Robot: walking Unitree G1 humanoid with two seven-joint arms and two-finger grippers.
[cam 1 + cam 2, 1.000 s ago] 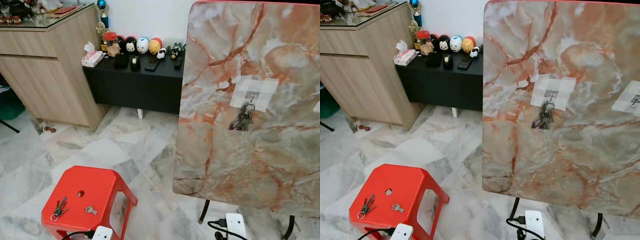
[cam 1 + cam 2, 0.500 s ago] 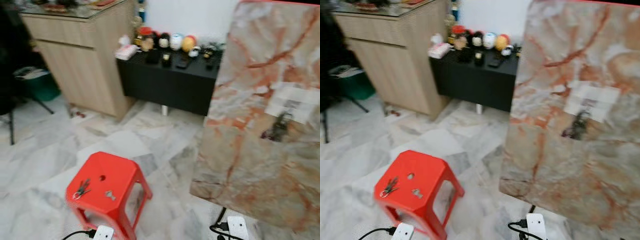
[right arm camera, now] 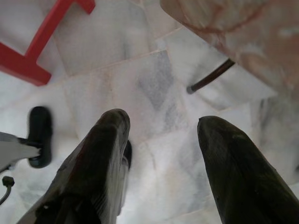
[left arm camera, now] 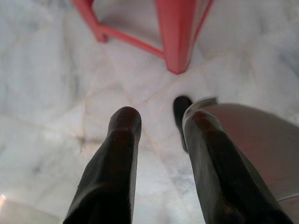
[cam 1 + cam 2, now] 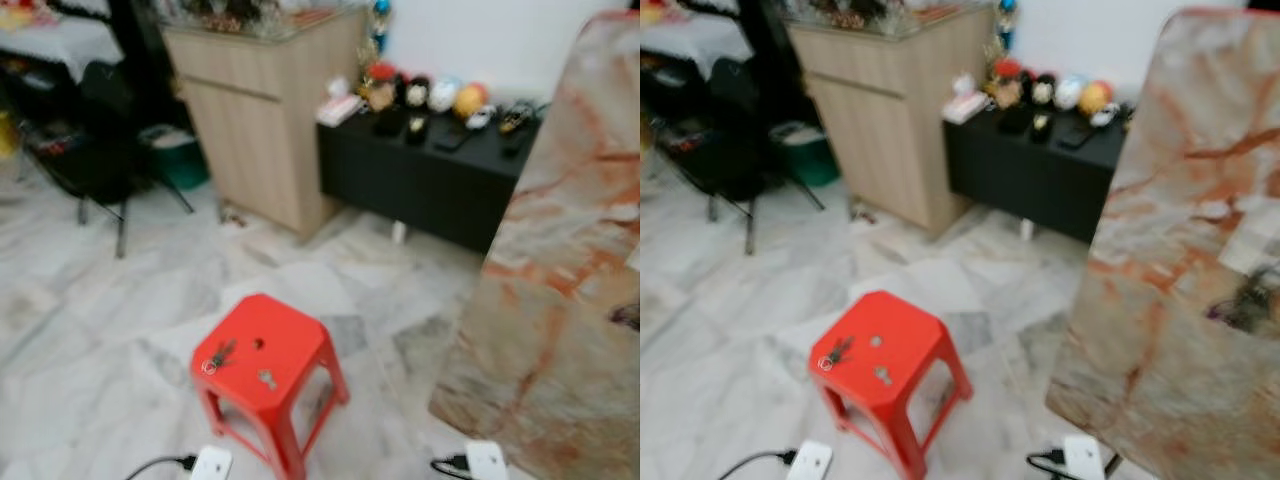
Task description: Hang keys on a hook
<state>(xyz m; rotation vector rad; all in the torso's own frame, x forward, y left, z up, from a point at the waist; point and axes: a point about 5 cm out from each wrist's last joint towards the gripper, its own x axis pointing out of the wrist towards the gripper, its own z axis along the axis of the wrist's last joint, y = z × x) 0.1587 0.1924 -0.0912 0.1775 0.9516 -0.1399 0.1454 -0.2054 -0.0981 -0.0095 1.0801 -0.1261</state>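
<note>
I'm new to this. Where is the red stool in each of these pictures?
Left eye view: stool low, left of centre, keys on top.
Right eye view: stool low, left of centre.
Left wrist view: its legs stand beyond the open left hand.
Right wrist view: a leg and rail beyond the open right hand.
Shared landmark: the pale marble floor under it.

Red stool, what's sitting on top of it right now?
On the red stool lie a bunch of keys on a ring near one edge and a single small key beside the seat's centre hole. The picture is blurred, so finer detail cannot be told.
</note>
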